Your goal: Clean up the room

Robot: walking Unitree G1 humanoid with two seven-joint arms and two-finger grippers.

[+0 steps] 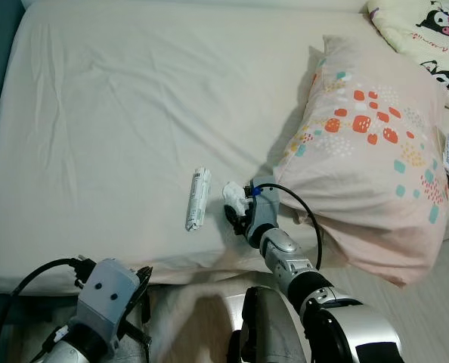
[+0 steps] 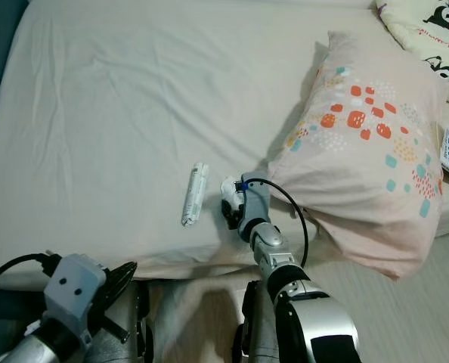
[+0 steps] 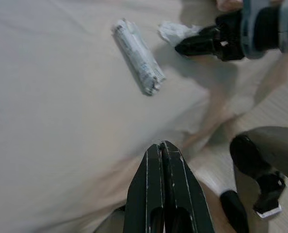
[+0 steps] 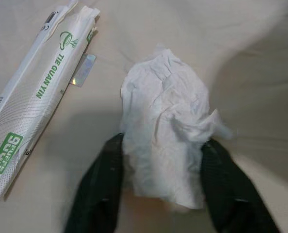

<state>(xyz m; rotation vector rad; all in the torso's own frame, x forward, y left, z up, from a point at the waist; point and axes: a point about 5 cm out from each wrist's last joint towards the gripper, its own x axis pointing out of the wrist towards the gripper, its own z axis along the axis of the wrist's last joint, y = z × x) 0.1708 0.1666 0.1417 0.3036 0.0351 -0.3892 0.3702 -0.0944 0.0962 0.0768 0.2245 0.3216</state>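
Bed (image 1: 119, 98) w/ cream sheet, lightly creased, is taking up most of the view. Pink pillow (image 1: 376, 151) w/ red, teal & yellow spots is lying at 3 o'clock; cartoon-print pillow (image 1: 428, 34) at 1–2 o'clock. Pale wood floor (image 1: 436, 302) is showing at 4–5 o'clock. Light is looking soft, even.

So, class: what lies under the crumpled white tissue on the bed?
The crumpled tissue rests on the cream bedsheet, between the right pincer's fingers. Whatever sits directly beneath it is covered.
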